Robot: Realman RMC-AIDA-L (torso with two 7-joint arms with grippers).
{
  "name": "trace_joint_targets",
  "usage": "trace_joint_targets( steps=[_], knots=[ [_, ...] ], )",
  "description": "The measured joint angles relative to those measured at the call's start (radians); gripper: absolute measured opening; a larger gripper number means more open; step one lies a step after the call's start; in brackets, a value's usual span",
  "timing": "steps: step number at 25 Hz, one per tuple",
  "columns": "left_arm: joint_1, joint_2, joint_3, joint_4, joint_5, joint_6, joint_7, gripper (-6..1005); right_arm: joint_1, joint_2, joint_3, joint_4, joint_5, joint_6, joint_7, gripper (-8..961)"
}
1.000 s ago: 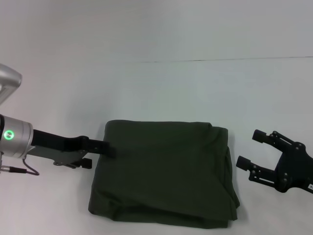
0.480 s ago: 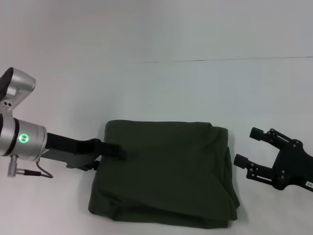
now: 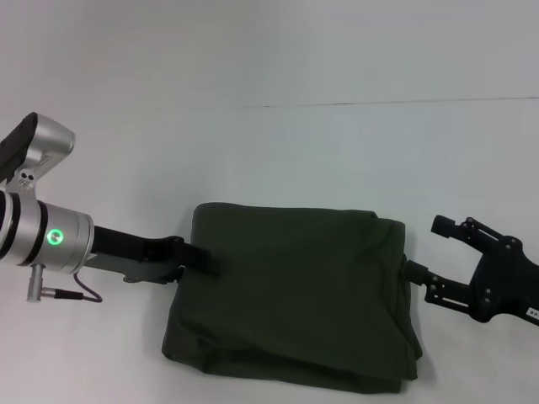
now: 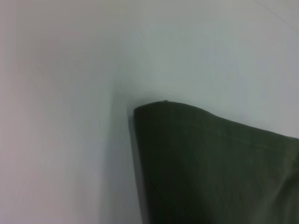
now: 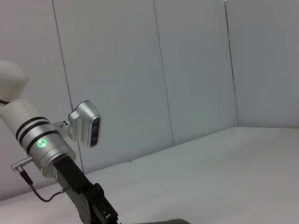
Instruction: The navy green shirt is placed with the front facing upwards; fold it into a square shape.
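shirt: navy green shirt (image 3: 290, 295) already a folded, roughly square pad, lying on the table (image 3: 278, 151) near its front edge, about mid-width; no lettering showing.
change: whole pad has slid a little toward the right gripper since a second ago; looks like a nudge to square it up, fold itself seems done.
left gripper: left gripper (image 3: 200, 257) low at the shirt's left edge, tips touching or pushing it; jaws spread.
right gripper: right gripper (image 3: 429, 252) just at the shirt's right edge, jaws spread, lower finger well above the cloth, holding nothing.
edges: front hem slightly uneven, layers peeking out.
room: bare table behind and at both sides; little toward front edge.
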Motion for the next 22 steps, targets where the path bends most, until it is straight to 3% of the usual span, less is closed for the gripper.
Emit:
trace_joint_targets(
  steps=[4,7,13,19,22],
  knots=[
    [0.001,0.000,0.002,-0.004,-0.002,-0.009,0.010,644,0.003,0.001,0.000,0.000,0.001,0.001,-0.001,915],
    [0.000,0.000,0.002,-0.008,-0.005,-0.010,0.032,372,0.005,0.001,0.000,0.000,0.001,0.001,-0.001,915],
    [0.004,-0.005,-0.006,-0.005,-0.049,-0.021,0.046,192,0.012,0.002,0.010,0.000,0.002,0.000,-0.001,915],
    [0.024,-0.005,-0.018,-0.003,-0.111,-0.073,0.050,134,0.016,0.002,0.024,0.000,0.002,-0.007,-0.002,915],
    [0.034,-0.003,-0.067,-0.002,-0.127,-0.118,0.054,131,0.021,0.001,0.025,0.000,0.002,-0.007,-0.002,915]
  ],
)
